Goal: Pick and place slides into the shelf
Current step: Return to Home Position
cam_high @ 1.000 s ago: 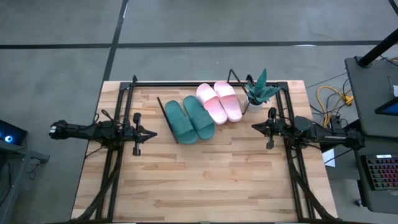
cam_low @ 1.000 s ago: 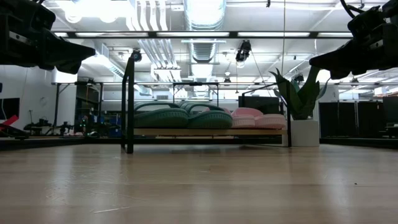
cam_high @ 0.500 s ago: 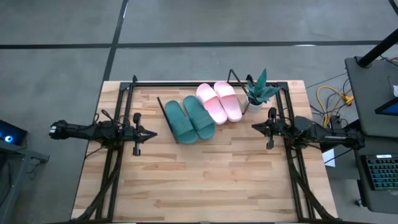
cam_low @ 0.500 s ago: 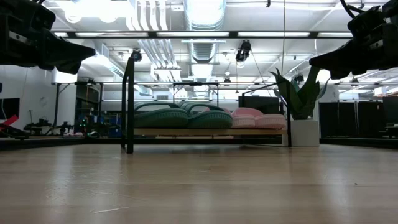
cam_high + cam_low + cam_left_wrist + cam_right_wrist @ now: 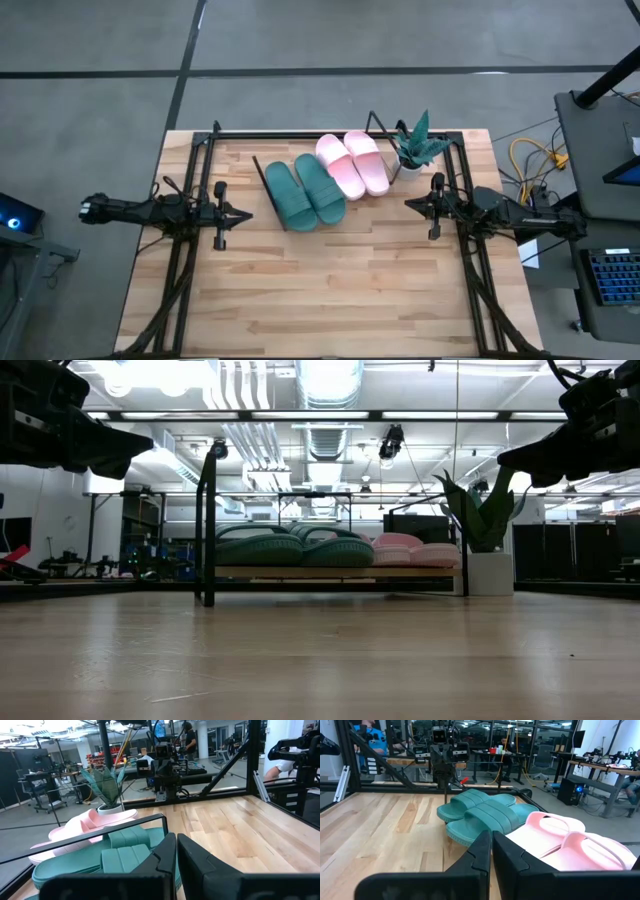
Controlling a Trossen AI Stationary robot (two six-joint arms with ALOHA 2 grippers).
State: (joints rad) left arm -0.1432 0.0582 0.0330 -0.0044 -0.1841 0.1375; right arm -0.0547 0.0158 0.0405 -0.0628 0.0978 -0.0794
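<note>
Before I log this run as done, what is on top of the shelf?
The green pair and the pink pair, side by side in a row. They hide most of the shelf board; only its edge shows.

The left arm (image 5: 150, 211) stretches out flat and points to the middle. The left gripper (image 5: 241, 213) is at its tip, with its fingers (image 5: 161, 860) pressed together. The right arm (image 5: 510, 212) points back the other way. The right gripper (image 5: 410, 205) is squeezed closed too. Both hang up in the air.

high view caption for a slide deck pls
Green slides and pink slides side by side on the shelf, left gripper and right gripper shut at either side.
</note>
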